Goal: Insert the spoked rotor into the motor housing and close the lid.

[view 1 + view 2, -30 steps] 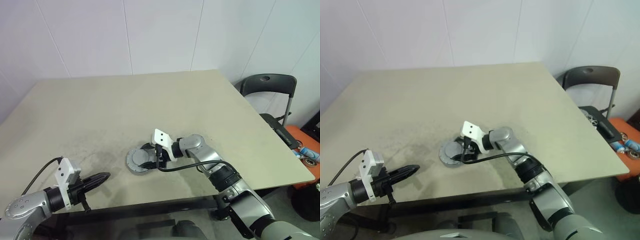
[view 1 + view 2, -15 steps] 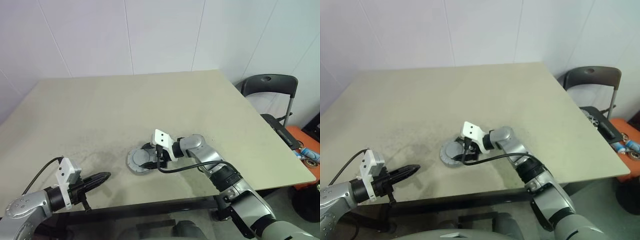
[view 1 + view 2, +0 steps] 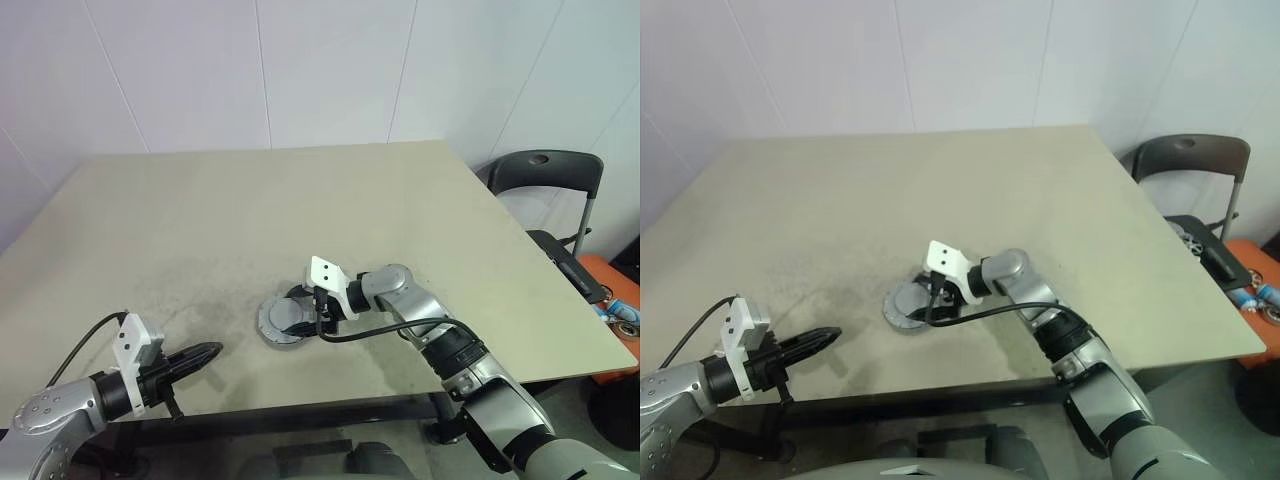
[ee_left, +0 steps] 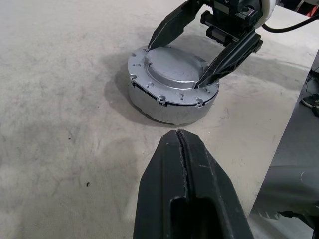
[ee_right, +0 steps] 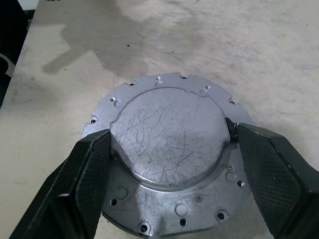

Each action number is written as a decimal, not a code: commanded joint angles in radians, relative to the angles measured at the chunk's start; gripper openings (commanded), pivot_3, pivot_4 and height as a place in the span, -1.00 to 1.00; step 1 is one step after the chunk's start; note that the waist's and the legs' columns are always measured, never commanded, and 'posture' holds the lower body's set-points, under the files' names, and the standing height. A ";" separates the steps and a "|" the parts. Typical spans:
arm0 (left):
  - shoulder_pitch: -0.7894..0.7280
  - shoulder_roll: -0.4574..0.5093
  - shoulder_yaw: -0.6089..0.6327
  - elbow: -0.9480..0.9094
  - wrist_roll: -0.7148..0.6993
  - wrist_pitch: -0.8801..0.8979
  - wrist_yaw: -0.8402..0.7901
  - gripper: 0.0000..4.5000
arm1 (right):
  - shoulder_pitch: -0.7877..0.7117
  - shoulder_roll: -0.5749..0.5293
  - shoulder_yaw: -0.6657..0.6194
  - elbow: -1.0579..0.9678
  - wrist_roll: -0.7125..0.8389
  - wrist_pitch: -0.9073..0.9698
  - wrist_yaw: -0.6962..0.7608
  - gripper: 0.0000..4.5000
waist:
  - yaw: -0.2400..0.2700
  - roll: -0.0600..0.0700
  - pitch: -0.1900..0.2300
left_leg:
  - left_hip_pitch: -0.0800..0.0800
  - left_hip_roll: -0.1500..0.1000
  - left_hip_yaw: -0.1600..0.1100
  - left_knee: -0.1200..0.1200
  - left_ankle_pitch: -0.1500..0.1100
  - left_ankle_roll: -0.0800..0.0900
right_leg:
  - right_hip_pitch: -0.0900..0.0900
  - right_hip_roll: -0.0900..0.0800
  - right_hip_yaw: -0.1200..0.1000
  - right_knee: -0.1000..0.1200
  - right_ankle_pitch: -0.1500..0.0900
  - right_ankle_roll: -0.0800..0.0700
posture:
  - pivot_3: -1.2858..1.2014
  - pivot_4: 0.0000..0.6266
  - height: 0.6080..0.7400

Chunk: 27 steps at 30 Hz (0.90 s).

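Note:
The motor housing (image 4: 169, 107) stands on the table near its front middle, a short grey cylinder. The lid (image 5: 169, 129), a silver disc with a notched edge and a raised round centre, lies flat on top of it. My right gripper (image 3: 298, 316) reaches in from the right, and its two fingers (image 5: 94, 164) press against opposite sides of the lid's raised centre. My left gripper (image 3: 205, 353) hovers shut and empty by the table's front left edge, pointing at the housing from a short way off. The spoked rotor is hidden.
The beige table (image 3: 250, 200) stretches away behind the housing. A dark folding chair (image 3: 545, 175) stands past the table's right edge, with orange and blue items (image 3: 620, 300) on the floor near it.

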 commanded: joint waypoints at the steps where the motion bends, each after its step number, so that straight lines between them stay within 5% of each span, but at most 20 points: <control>1: -0.009 -0.001 0.002 -0.007 0.000 -0.024 0.002 -1.00 | -0.034 0.000 -0.020 -0.036 0.012 -0.002 0.004 0.58 | 0.000 0.000 0.000 | 0.000 0.000 0.000 0.000 0.000 0.000 | 0.000 0.000 0.000 0.000 0.000 0.000 | 0.03 -1.00 1.00; 12: -0.016 -0.001 0.000 -0.003 0.002 -0.024 0.004 -1.00 | -0.043 0.034 -0.078 -0.076 0.103 0.120 -0.004 0.58 | 0.000 0.000 0.000 | -0.001 0.000 0.000 0.000 0.000 0.000 | -0.001 0.000 0.000 0.000 0.000 0.000 | 0.03 -1.00 1.00; 27: -0.026 0.005 -0.001 0.007 0.004 -0.025 -0.002 -1.00 | -0.014 -0.014 -0.011 -0.037 0.029 0.001 0.006 0.58 | 0.000 0.000 0.000 | -0.002 0.000 0.000 0.000 0.000 0.000 | -0.002 0.000 0.000 0.000 0.000 0.000 | 0.03 -1.00 1.00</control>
